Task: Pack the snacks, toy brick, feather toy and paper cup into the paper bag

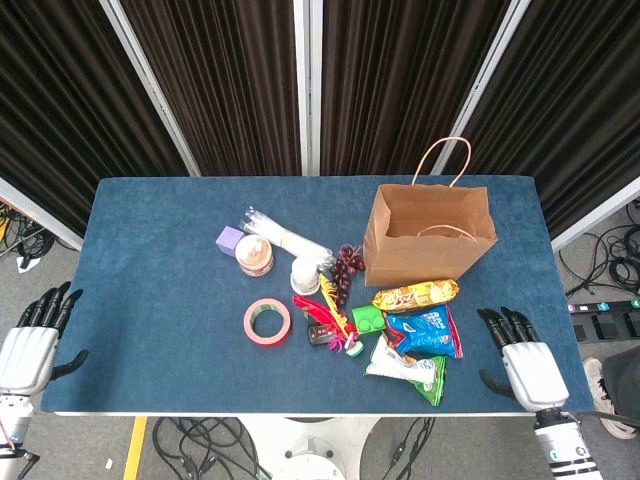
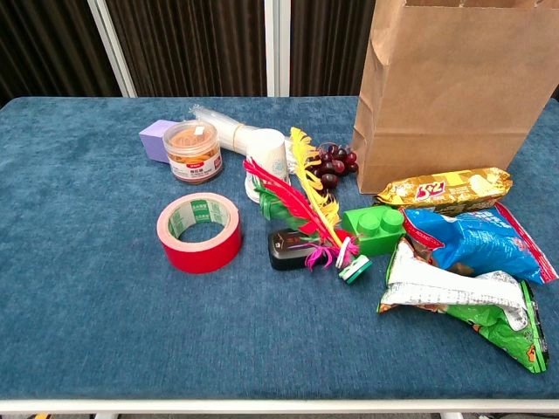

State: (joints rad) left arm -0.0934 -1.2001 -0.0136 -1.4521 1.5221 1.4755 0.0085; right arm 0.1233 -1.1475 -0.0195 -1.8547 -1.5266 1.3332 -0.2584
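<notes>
The brown paper bag stands open and upright at the right of the blue table. In front of it lie a gold snack pack, a blue snack bag and a green-and-silver snack bag. The green toy brick sits beside the red-and-yellow feather toy. A white paper cup lies near the grapes. My right hand hovers open over the table's front right corner. My left hand hangs open off the left edge.
A red tape roll, a snack jar, a purple block, plastic-wrapped cups, dark grapes and a small black device share the table's middle. Dark curtains stand behind.
</notes>
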